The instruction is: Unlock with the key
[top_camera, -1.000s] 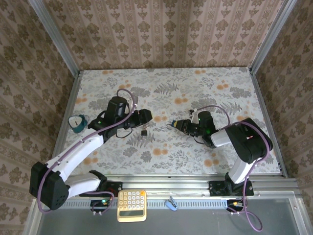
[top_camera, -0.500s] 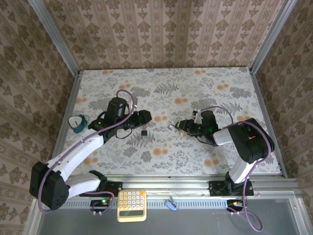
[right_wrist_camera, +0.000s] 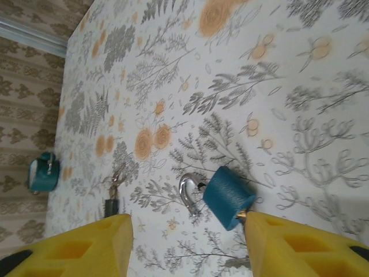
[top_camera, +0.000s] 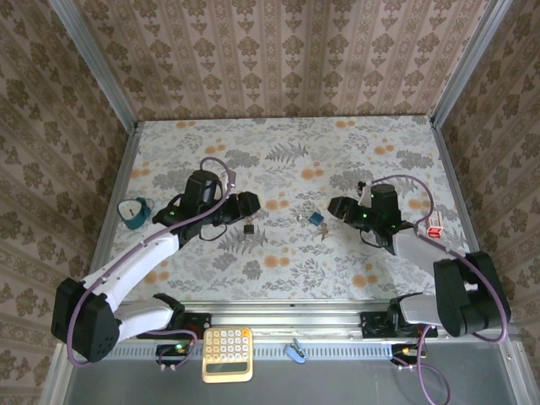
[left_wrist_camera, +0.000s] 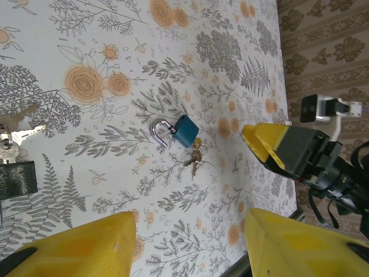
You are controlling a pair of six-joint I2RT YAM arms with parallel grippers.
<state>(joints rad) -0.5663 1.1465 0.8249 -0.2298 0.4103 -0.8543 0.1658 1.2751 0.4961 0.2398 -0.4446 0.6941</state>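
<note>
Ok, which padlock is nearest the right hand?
The blue padlock mid-table, just in front of the right hand, with small keys beside it. The teal object sits far off at the left edge.

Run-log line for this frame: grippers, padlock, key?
left gripper: open, empty | right gripper: open, empty, apart from blue padlock | padlock: on table, shackle looks open | key: at padlock's base

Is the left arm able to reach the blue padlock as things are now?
Probably yes. The blue padlock lies loose on the table, ahead of the open left gripper, with only bare table between them. The right gripper stands open beside the padlock, not touching it.
</note>
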